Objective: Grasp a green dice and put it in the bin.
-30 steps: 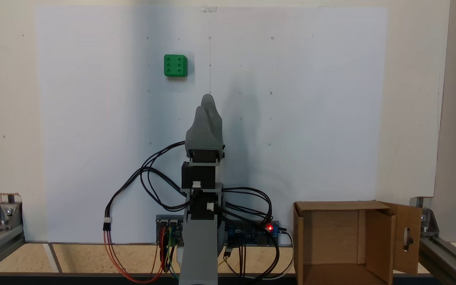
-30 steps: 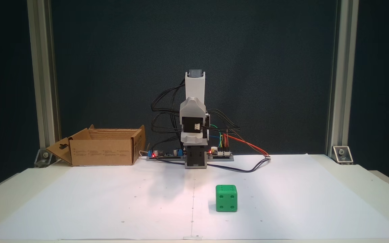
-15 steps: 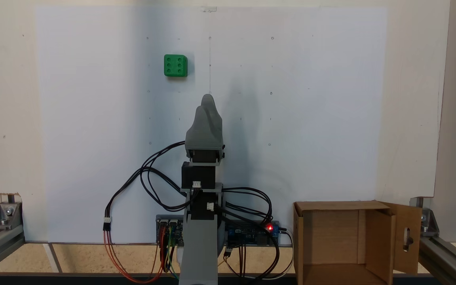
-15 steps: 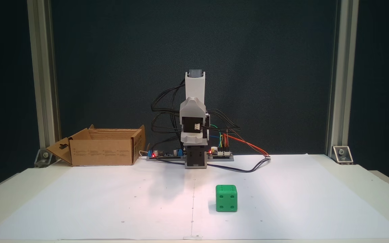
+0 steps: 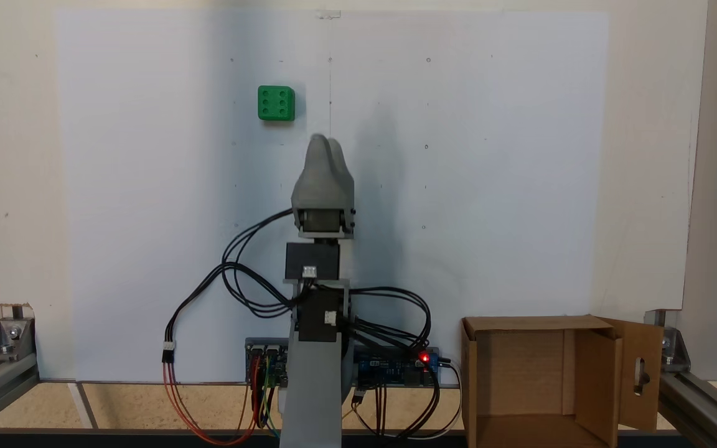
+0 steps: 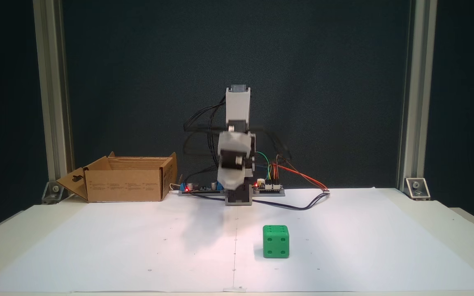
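Landmark: white paper sheet (image 5: 489,186), laid flat on the pale table (image 6: 463,230); also seen from the front in a fixed view (image 6: 97,246).

Item 1, green dice (image 5: 276,103). It is set on the sheet, near its far edge as seen from above and left of the thin centre line drawn on the sheet. The face with 6 pips is turned up. In a fixed view (image 6: 276,241) the dice stands right of that same line, toward the near edge of the sheet, with 4 pips facing the camera. Nothing is touching it.

Item 2, arm (image 5: 312,367). It is mounted at the sheet's edge opposite the dice, on the centre line, with black cables (image 5: 240,280) looped beside it and circuit boards (image 5: 396,368) at its foot. A red light is lit on each of the 2 boards.

Item 3, claw (image 5: 325,142). It is raised above the middle of the sheet, tips pointed toward the dice's end and well apart from the dice. The 2 jaws are part open with a clear gap between the tips. Nothing is held. In a fixed view (image 6: 231,185) the claw is blurred.

Item 4, cardboard box (image 5: 545,379). It is placed off the sheet, beside the corner nearest the arm's base, open at the top, 1 flap with a slot cutout folded outward. In a fixed view (image 6: 126,181) it is seen left of the arm.
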### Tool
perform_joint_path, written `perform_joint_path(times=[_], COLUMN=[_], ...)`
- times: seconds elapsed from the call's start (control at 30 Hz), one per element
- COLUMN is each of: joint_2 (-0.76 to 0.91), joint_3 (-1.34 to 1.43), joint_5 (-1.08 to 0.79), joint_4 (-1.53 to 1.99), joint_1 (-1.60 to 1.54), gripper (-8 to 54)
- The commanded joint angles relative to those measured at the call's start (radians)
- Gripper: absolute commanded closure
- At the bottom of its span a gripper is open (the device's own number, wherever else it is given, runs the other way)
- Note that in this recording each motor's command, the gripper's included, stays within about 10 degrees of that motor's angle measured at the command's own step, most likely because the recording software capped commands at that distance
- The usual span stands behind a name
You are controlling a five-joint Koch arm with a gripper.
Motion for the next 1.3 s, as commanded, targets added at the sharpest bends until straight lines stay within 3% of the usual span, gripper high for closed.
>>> perform_joint_path(times=[0.0, 0.67, 1.0, 1.27], joint_2=[0.107, 0.080, -0.284, -0.549], joint_3=[-0.109, -0.787, -1.273, -1.488], joint_5=[-0.057, 0.084, 0.308, 0.457], joint_4=[0.161, 1.483, 2.092, 2.109], joint_1=[0.014, -0.034, -0.140, -0.250], gripper=[1.6, 3.3, 3.2, 2.8])
